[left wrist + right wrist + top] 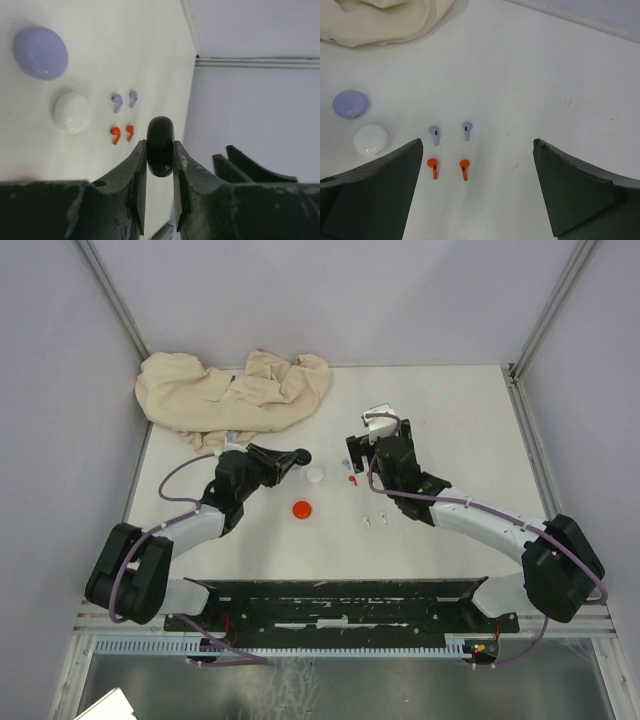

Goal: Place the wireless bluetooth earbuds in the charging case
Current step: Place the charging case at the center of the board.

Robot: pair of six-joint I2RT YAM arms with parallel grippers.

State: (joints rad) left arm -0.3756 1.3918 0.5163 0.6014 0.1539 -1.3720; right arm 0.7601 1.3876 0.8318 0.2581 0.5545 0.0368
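My left gripper [160, 150] is shut on a black round charging case [160, 142], held flat above the table; in the top view it [298, 456] is left of centre. My right gripper [477, 142] is open and empty, hovering above two purple earbuds [434, 134] and two red earbuds [433, 167] lying between its fingers, nearer the left finger [375, 192]. Both pairs also show in the left wrist view, purple [117, 101] and red [115, 134]. Two white earbuds [375, 520] lie nearer the front. No black earbuds are in view.
A purple disc case [350, 104] and a white disc case [371, 140] lie left of the earbuds. A red disc case [302, 509] lies nearer the front. A crumpled beige cloth [235, 390] covers the back left. Walls enclose the table.
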